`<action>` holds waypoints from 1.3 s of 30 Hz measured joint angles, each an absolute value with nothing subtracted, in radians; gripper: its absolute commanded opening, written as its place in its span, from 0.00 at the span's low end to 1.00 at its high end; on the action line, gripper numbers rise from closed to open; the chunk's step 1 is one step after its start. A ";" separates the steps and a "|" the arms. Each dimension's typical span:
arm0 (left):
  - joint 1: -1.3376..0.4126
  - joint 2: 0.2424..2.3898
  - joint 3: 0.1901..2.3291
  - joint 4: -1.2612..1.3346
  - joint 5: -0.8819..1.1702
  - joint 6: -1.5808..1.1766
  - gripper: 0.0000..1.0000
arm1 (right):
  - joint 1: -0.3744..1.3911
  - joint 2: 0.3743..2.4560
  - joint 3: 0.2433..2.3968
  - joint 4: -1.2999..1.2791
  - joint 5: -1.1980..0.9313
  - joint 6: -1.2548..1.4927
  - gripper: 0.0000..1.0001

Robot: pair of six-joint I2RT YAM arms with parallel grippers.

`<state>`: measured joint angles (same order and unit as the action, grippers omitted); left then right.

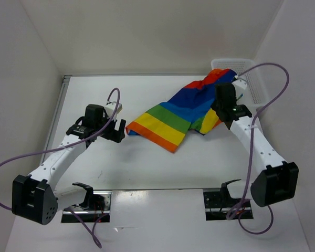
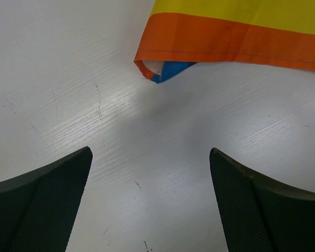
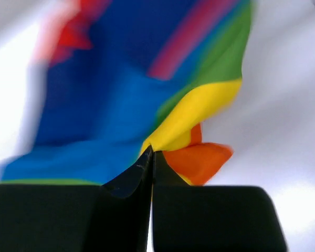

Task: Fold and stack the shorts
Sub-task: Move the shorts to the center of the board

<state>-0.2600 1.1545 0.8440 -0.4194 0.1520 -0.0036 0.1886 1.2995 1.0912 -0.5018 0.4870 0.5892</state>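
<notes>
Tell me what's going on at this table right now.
Two robot arms are working on a pair of rainbow-striped shorts that lies unfolded on the white table. The right gripper is shut on the cloth where yellow meets orange. The left gripper is open and hovers over bare table just short of the orange hem corner, touching nothing. The red end of the shorts sits up by a white basket in the far right corner. No fold has been made yet.

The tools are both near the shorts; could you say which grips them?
The right tool, shut on the shorts at a yellow-orange fold; the left tool is open, touching nothing.
</notes>
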 measured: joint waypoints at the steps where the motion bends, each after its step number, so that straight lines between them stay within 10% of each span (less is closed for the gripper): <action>1: -0.260 1.155 0.844 -0.417 0.150 -0.004 0.99 | 0.230 1.284 1.147 -0.498 0.505 0.582 0.00; 7: -0.257 1.154 0.844 -0.385 0.087 -0.004 0.99 | 0.524 1.308 1.423 -0.451 0.604 0.566 0.03; 11: -0.220 1.154 0.852 -0.362 0.014 -0.003 0.99 | 0.711 1.479 1.542 -0.426 0.546 0.582 0.33; 21: -0.084 1.154 0.956 -0.317 -0.117 -0.003 0.99 | 0.891 1.786 1.562 -0.390 0.183 0.468 0.64; 30: -0.247 1.230 1.000 -0.447 0.099 -0.004 0.99 | 0.511 1.355 1.402 -0.370 0.310 0.473 0.75; 39: -0.500 1.439 1.050 -0.440 0.126 -0.003 0.99 | 0.142 1.372 1.219 -0.396 0.358 0.508 0.83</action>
